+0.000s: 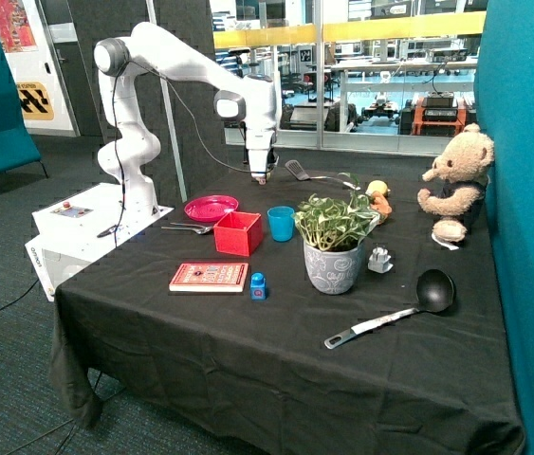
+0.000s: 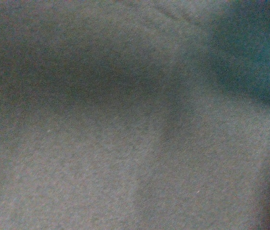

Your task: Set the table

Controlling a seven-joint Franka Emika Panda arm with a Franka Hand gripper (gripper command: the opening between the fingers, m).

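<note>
One arm: the white Franka's gripper (image 1: 260, 176) hangs above the far side of the desk (image 1: 276, 351), near a spatula (image 1: 297, 170); whether its fingers are parted or closed cannot be told.
Desk: black cloth draped down its sides.
Tableware: pink plate (image 1: 211, 207), cutlery (image 1: 187, 227) beside it, red box (image 1: 238, 233), blue cup (image 1: 281, 223) (its edge shows in the wrist view).
Elsewhere: potted plant (image 1: 334, 245), book (image 1: 209, 277), ladle (image 1: 399, 308), teddy bear (image 1: 456, 183).

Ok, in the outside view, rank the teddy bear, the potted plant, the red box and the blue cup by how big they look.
1. Potted plant and teddy bear: look alike, and the bear sits farther back, so unranked.
2. Red box.
3. Blue cup.
</note>
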